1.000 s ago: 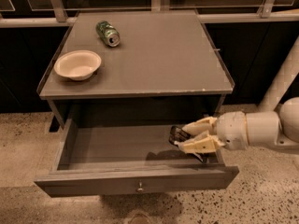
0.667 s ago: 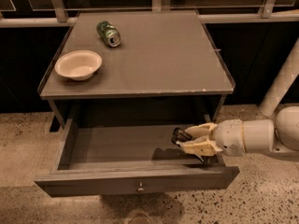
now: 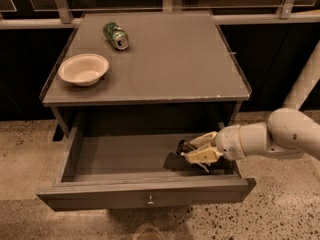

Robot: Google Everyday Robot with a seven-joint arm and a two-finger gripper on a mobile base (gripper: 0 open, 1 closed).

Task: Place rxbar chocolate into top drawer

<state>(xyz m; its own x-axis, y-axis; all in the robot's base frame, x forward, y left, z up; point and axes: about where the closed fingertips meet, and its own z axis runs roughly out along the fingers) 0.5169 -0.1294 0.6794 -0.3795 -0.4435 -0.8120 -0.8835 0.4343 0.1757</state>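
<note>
Camera view: pincer (image 3: 190, 150), clamped on the rxbar chocolate (image 3: 183, 146), has sunk lower and slightly leftward inside the open top drawer (image 3: 100, 196), right end, bar close above the floor, so release looks due next.

The arm (image 3: 280, 136) is extended from the right; the end effector (image 3: 188, 150) is held low inside the top drawer (image 3: 100, 196).

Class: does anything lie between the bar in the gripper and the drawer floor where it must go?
Nothing visible does. The gripper is inside the open top drawer, at its right end, shut on the rxbar chocolate; the floor under it shows only shadow. The can and bowl sit up on the tabletop.
</note>
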